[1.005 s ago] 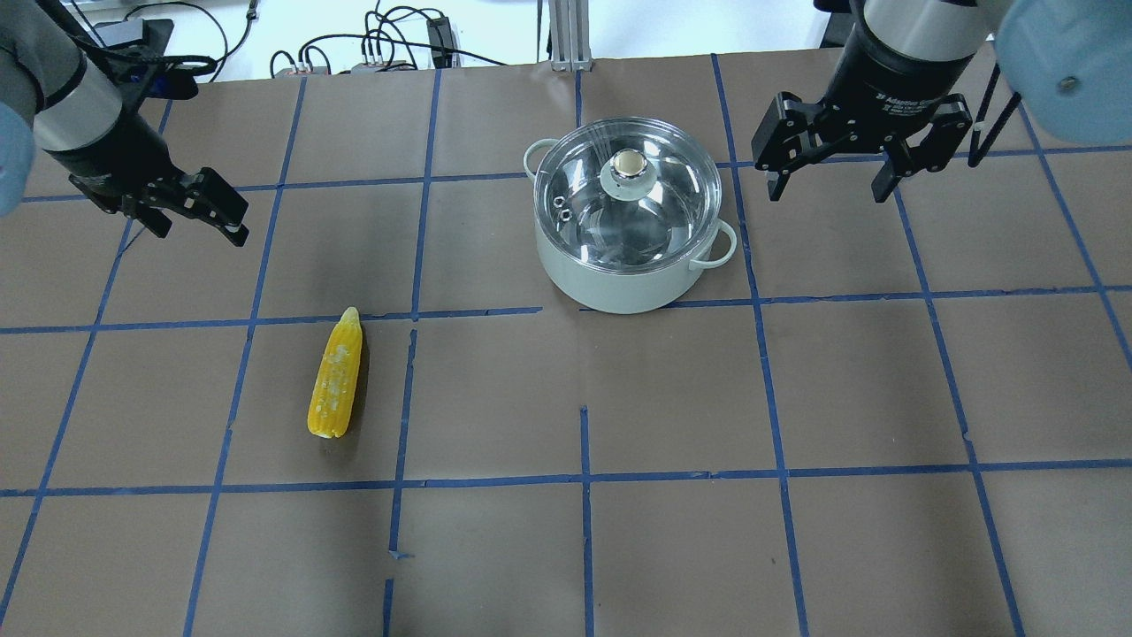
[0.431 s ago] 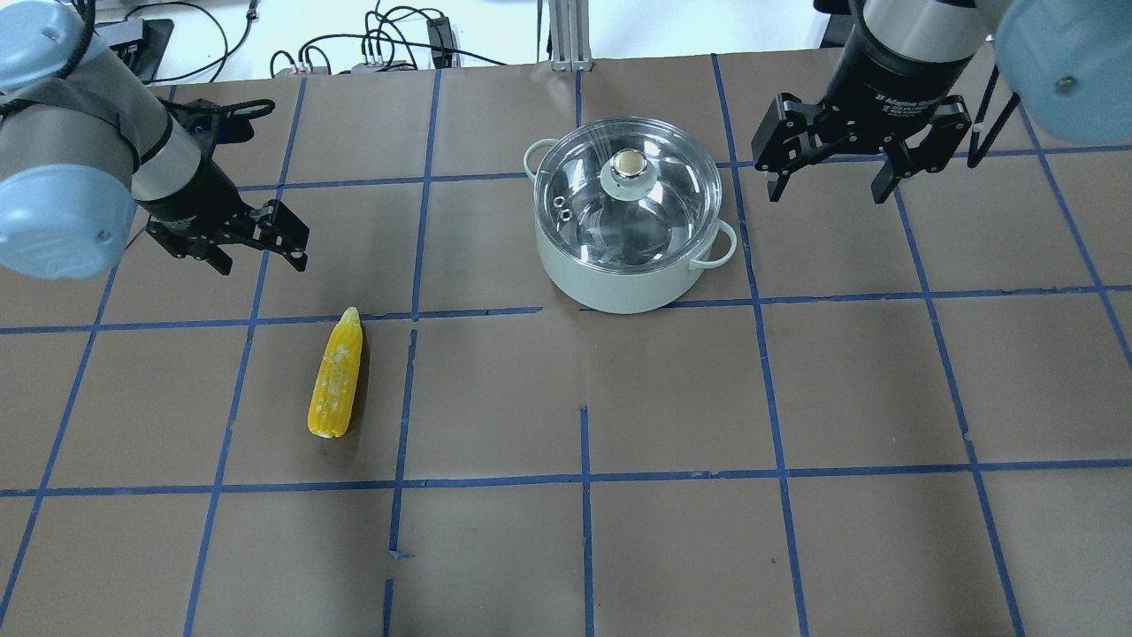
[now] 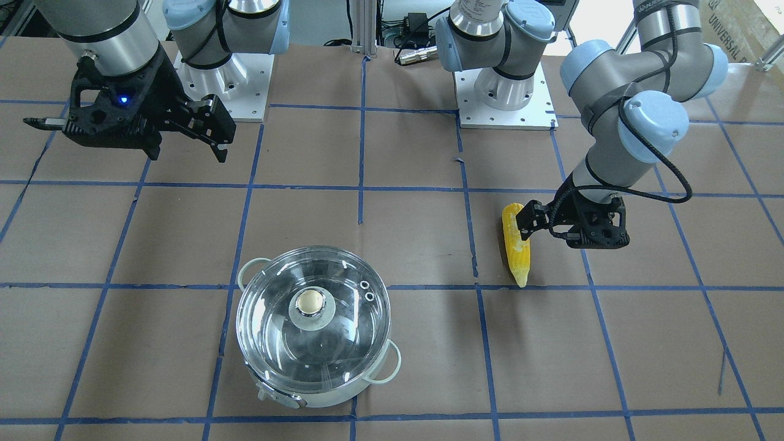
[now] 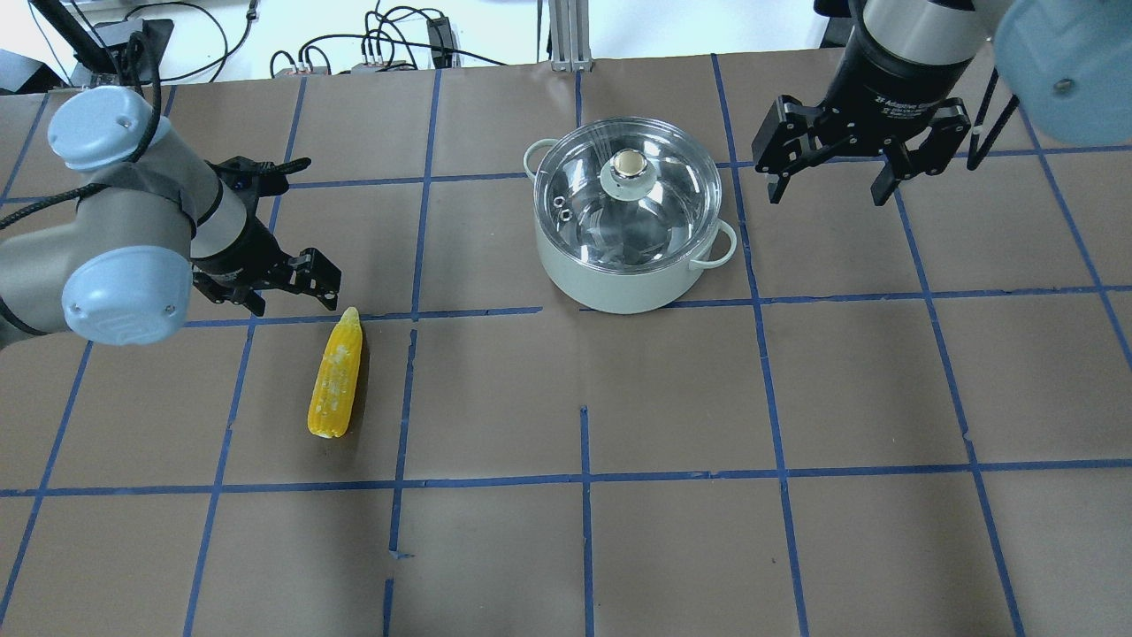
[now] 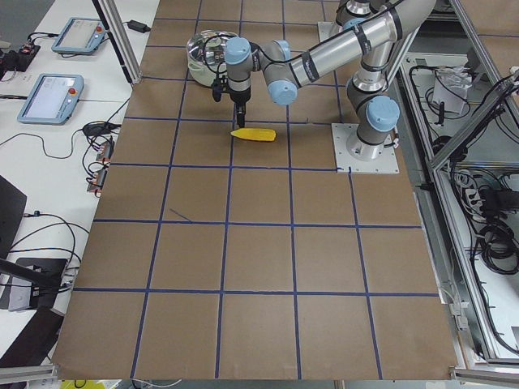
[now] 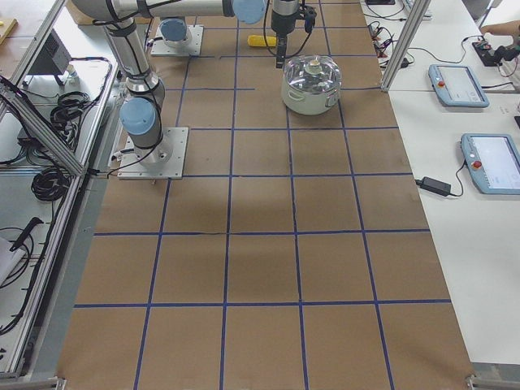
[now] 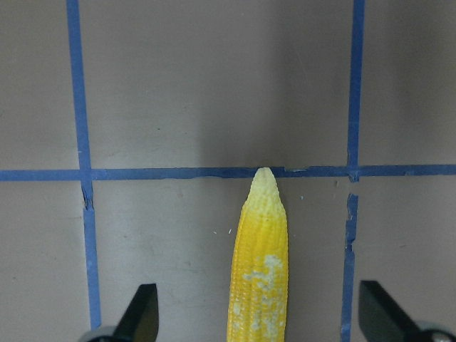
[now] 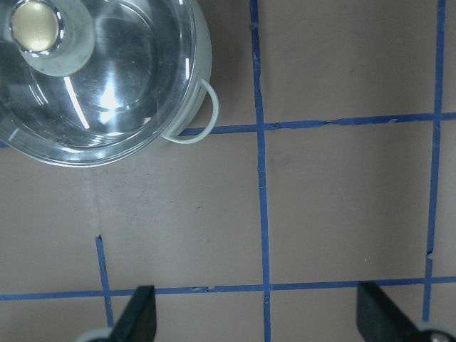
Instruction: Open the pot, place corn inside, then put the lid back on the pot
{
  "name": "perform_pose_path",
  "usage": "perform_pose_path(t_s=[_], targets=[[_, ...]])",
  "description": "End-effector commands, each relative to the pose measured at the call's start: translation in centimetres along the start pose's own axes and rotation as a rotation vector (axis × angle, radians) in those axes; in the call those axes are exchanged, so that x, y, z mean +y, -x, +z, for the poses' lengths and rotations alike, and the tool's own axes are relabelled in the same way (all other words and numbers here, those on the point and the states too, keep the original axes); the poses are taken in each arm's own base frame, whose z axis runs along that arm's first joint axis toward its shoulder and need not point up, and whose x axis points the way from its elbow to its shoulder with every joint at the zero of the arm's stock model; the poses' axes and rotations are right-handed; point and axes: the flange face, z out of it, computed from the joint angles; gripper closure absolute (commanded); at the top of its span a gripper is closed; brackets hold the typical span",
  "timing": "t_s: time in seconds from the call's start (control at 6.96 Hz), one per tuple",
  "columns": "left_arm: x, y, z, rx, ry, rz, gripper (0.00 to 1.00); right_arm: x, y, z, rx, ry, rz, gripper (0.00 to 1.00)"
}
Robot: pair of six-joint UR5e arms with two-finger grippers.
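The yellow corn (image 4: 336,376) lies on the brown table, its pointed tip toward the far edge. My left gripper (image 4: 296,299) is open and hovers over the tip end. In the left wrist view the corn (image 7: 260,271) lies between the spread fingers (image 7: 142,313). The pot (image 4: 619,285) stands at the centre back with the glass lid (image 4: 650,208) on it and the gold-topped knob (image 4: 628,164) upright. My right gripper (image 4: 828,188) is open and empty, raised to the right of the pot. The right wrist view shows the lid (image 8: 107,85) at its top left.
Blue tape lines grid the brown table cover. Cables and plugs (image 4: 389,44) and a metal post (image 4: 566,35) lie past the far edge. The arm base plates (image 3: 508,92) are bolted on the robot's side. Touch panels (image 6: 459,85) sit on a side bench.
My left arm has swung from the back left corner in toward the corn, and its open gripper now hangs over the corn's tip. The right arm, pot and corn have not moved.
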Motion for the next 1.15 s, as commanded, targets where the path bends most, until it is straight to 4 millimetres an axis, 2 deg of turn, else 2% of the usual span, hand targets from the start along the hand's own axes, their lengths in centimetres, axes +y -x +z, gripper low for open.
perform_pose_path(t_s=[0.0, 0.29, 0.57, 1.01], targets=[[2.4, -0.5, 4.0, -0.007, -0.02, -0.066, 0.0, 0.0, 0.1, -0.3, 0.0, -0.01, -0.002, 0.0], [3.8, -0.7, 5.8, -0.011, -0.03, -0.068, 0.0, 0.1, 0.1, -1.8, -0.001, 0.002, -0.004, 0.0], [4.1, -0.7, 6.1, -0.01, -0.023, -0.07, 0.0, 1.0, 0.1, -0.9, -0.005, 0.096, 0.002, 0.0], [5.0, -0.8, 7.3, -0.008, -0.001, -0.067, 0.0, -0.9, 0.3, -1.5, -0.015, -0.04, -0.005, 0.0]])
